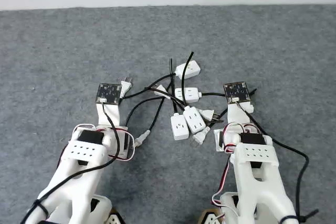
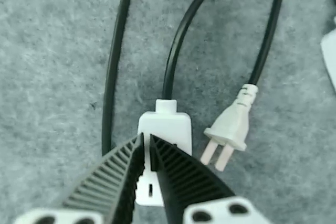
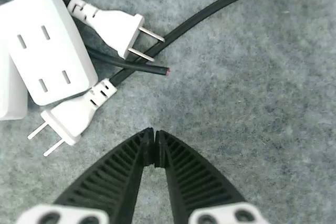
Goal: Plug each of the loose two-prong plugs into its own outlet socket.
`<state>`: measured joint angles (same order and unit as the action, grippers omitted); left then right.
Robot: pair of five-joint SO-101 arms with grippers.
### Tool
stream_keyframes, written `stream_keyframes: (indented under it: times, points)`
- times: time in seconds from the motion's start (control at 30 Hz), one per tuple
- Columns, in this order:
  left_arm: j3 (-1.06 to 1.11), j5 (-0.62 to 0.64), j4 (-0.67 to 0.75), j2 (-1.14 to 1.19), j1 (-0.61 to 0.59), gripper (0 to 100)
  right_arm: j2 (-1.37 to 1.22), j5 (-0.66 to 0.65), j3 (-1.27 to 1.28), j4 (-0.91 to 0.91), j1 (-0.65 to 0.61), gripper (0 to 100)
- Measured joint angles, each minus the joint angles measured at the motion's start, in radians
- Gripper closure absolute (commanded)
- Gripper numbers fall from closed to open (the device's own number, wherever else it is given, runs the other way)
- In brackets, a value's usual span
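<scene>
Both arms sit at the near edge of the grey carpet (image 1: 52,51), left arm (image 1: 81,153) and right arm (image 1: 257,156) side by side, pointed at the tangle in the middle.

Left gripper (image 2: 146,141) has its fingers pinched closed with nothing between them. The tips are right over a white socket (image 2: 173,127), though whether they touch it is hard to say. Just beside that socket lies a loose plug (image 2: 229,128), prongs bare. Black cables (image 2: 115,51) run off across the carpet from both.

Right gripper (image 3: 155,146) is closed up too, empty, over bare carpet. Near its tips lies a near plug (image 3: 71,116), prongs bare. Past that is a cut cable end (image 3: 157,70), then a far plug (image 3: 113,24), also loose. Just beside the plugs is a socket block (image 3: 47,51) with two pairs of bare slots.

In the high view the heap sits between the arms. Nearest are two sockets (image 1: 179,127) lying side by side and touching. A third socket (image 1: 189,95) is beyond them, and a fourth socket (image 1: 189,68) is farthest out. Every plug in view lies loose on the carpet.
</scene>
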<state>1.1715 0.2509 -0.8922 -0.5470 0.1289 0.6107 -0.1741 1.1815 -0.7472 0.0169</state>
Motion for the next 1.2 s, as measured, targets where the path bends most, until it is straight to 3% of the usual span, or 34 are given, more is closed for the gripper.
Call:
stream_keyframes:
  times: [0.33, 0.67, 0.73, 0.9, 1.07, 1.2]
  points:
    - [0.002, 0.0, 0.0, -0.054, 0.124, 98, 0.0, 0.0, 0.0, 0.0, 0.0, 99.0]
    - [0.081, -0.034, 0.0, -0.302, 0.132, 98, 0.0, 0.0, 0.0, 0.0, 0.0, 99.0]
    - [0.084, -0.038, -0.002, -0.334, 0.132, 95, 0.0, 0.0, 0.0, 0.0, 0.0, 99.0]
    - [0.086, -0.04, -0.026, -0.345, 0.04, 79, 0.0, 0.008, -0.04, -0.092, 0.0, 99.0]
    - [0.086, -0.017, -0.026, -0.31, -0.043, 78, 0.011, 0.14, -0.222, -0.328, -0.086, 99.0]
    - [0.086, -0.012, -0.026, -0.276, -0.1, 78, 0.0, 0.198, -0.342, -0.433, -0.256, 98.9]
